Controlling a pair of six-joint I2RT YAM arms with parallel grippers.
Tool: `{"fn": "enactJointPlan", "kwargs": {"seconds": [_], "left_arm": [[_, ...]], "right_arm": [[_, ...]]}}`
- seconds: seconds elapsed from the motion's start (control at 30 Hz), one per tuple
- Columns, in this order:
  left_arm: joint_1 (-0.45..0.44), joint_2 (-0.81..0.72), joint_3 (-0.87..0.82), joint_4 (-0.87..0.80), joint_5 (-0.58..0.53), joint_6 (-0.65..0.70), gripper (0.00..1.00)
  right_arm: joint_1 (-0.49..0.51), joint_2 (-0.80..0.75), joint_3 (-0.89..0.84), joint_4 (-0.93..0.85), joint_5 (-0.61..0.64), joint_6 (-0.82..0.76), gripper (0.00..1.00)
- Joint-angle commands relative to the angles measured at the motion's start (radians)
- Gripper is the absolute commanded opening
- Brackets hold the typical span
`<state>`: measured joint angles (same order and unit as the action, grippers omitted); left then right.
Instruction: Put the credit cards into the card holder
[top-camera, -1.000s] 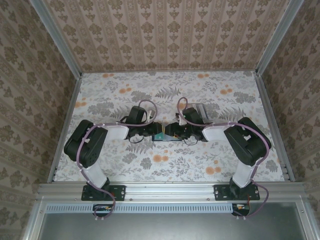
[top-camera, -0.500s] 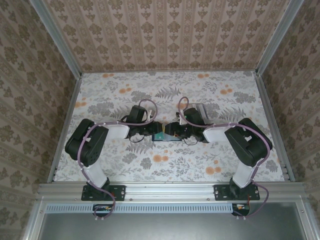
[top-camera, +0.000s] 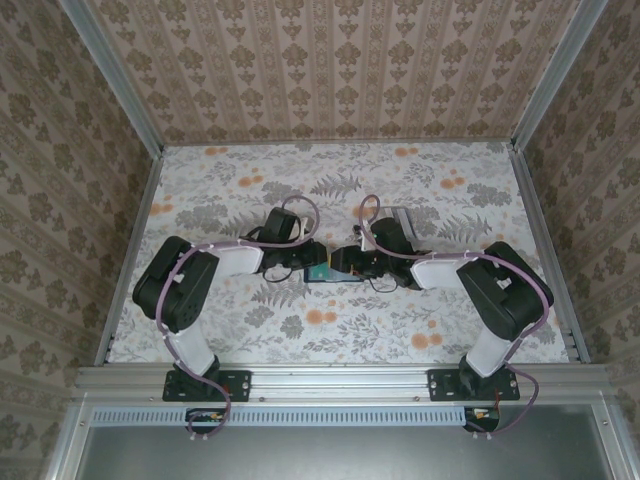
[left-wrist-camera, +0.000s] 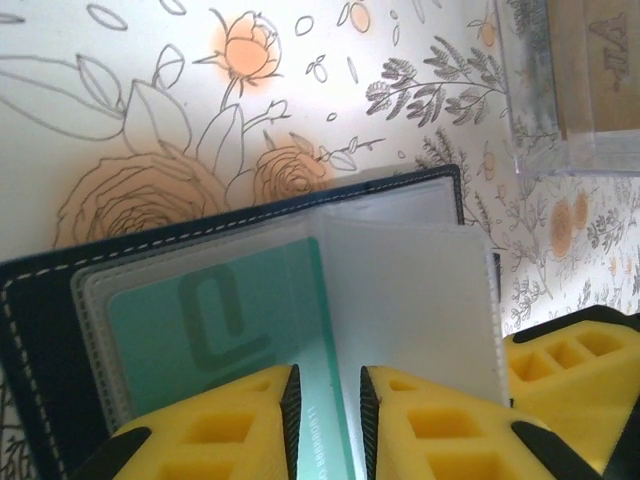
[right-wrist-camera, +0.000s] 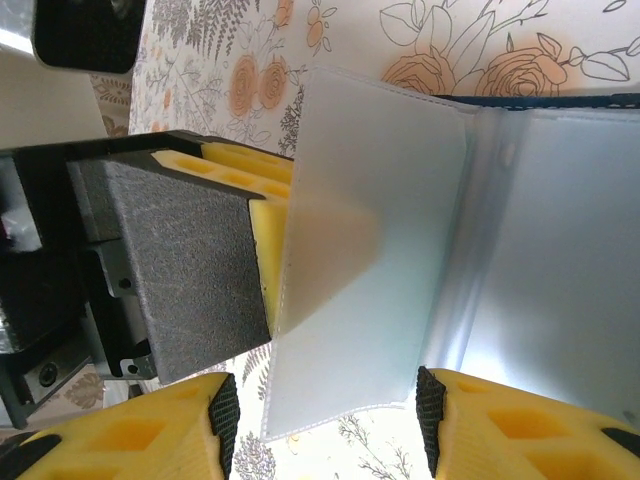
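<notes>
The navy card holder (left-wrist-camera: 40, 330) lies open on the floral table between both grippers (top-camera: 335, 274). A teal credit card (left-wrist-camera: 170, 340) sits inside its clear left sleeve. A frosted sleeve page (left-wrist-camera: 410, 300) stands up from the fold. My left gripper (left-wrist-camera: 327, 400) is narrowly open, with the teal card's edge and the foot of that page in the gap. My right gripper (right-wrist-camera: 325, 420) is wide open around the free edge of the same page (right-wrist-camera: 370, 200), not touching it. Behind the page stands a left finger (right-wrist-camera: 180, 270).
A clear plastic box (left-wrist-camera: 570, 90) with something tan in it sits just beyond the holder, by the right arm (top-camera: 400, 218). Both arms lean in to mid-table (top-camera: 312, 258), wrists almost touching. Metal rails edge the table.
My left gripper's jaws have narrowed around the sleeve edge. The right gripper's jaws have widened slightly, and both wrists have shifted a little by the holder.
</notes>
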<state>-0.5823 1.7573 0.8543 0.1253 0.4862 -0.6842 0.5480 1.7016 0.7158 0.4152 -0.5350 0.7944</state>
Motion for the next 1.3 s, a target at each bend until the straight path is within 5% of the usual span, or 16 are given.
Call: {"fn": "enactJointPlan", "kwargs": {"seconds": [0.0, 0.17, 0.47, 0.7, 1.1, 1.27], "left_arm": [[-0.004, 0.014, 0.022, -0.039, -0.014, 0.023, 0.25], [-0.004, 0.032, 0.019, -0.015, 0.005, 0.004, 0.24], [-0.005, 0.050, 0.030, -0.013, 0.012, 0.000, 0.24], [-0.005, 0.046, 0.030, -0.021, 0.010, 0.003, 0.23], [-0.010, 0.048, 0.044, -0.027, 0.012, 0.004, 0.23], [-0.009, 0.039, 0.033, -0.023, 0.010, 0.000, 0.23]], "right_arm": [[0.004, -0.014, -0.003, -0.008, -0.001, -0.022, 0.54], [0.005, -0.008, -0.002, 0.029, -0.016, -0.002, 0.56], [0.004, 0.049, 0.013, 0.040, -0.027, 0.010, 0.39], [0.004, 0.021, -0.007, 0.075, -0.030, 0.019, 0.52], [0.004, 0.058, 0.019, 0.083, -0.057, 0.017, 0.51], [-0.002, 0.054, 0.012, 0.059, -0.036, 0.003, 0.38]]}}
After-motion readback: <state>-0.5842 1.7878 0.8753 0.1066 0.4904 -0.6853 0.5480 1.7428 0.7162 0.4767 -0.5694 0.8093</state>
